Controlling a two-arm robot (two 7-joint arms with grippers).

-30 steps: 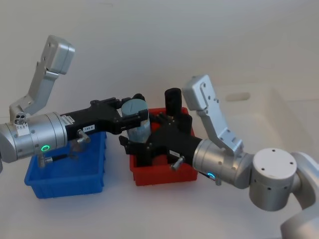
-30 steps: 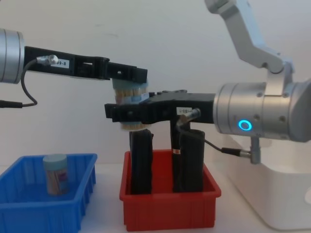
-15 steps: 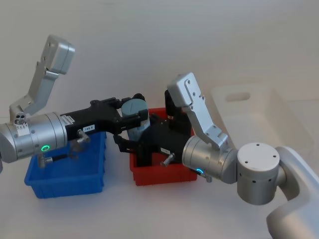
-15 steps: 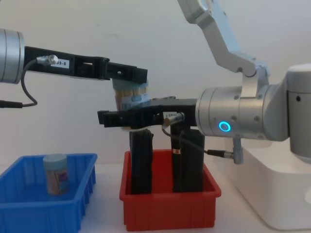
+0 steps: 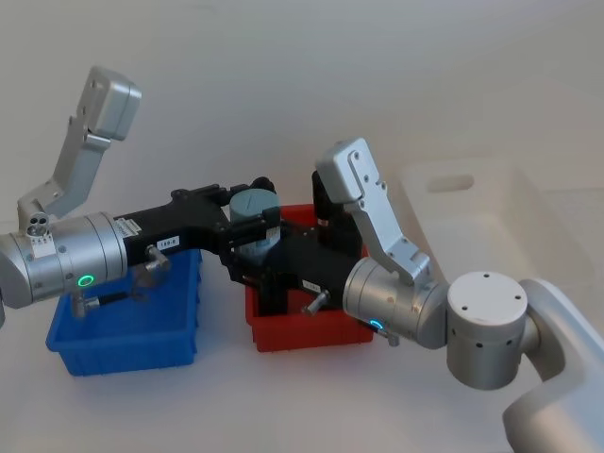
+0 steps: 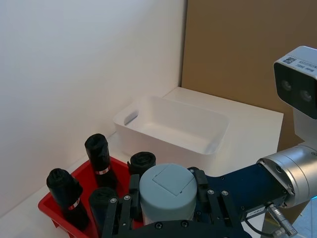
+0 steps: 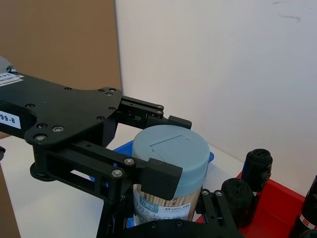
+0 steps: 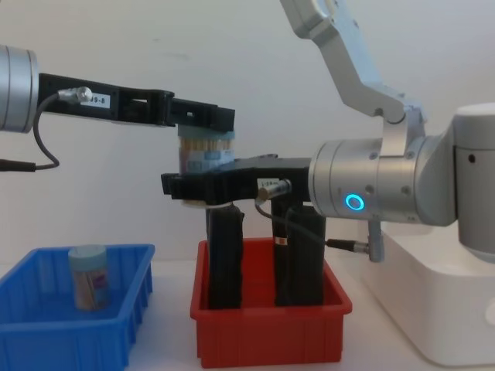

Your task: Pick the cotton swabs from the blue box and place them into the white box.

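One jar of cotton swabs (image 8: 204, 161), clear with a pale blue lid (image 5: 253, 204), hangs upright in the air over the near-left corner of the red bin. My left gripper (image 8: 206, 122) is shut on its lid from the left. My right gripper (image 8: 203, 188) reaches in from the right and is shut on the jar's lower body (image 7: 166, 201). A second jar of cotton swabs (image 8: 87, 277) stands in the blue box (image 8: 46, 336), at the left. The white box (image 5: 491, 222) lies at the far right, behind my right arm.
A red bin (image 8: 271, 340) stands between the blue box and the white box, holding several tall black cylinders (image 6: 99, 154). My right forearm crosses above this bin. The wall is close behind the white box (image 6: 173, 126).
The right gripper has slid left under the left gripper and closed on the jar's lower body. The jar, tilted half a second ago, now hangs upright. The left arm has stayed still.
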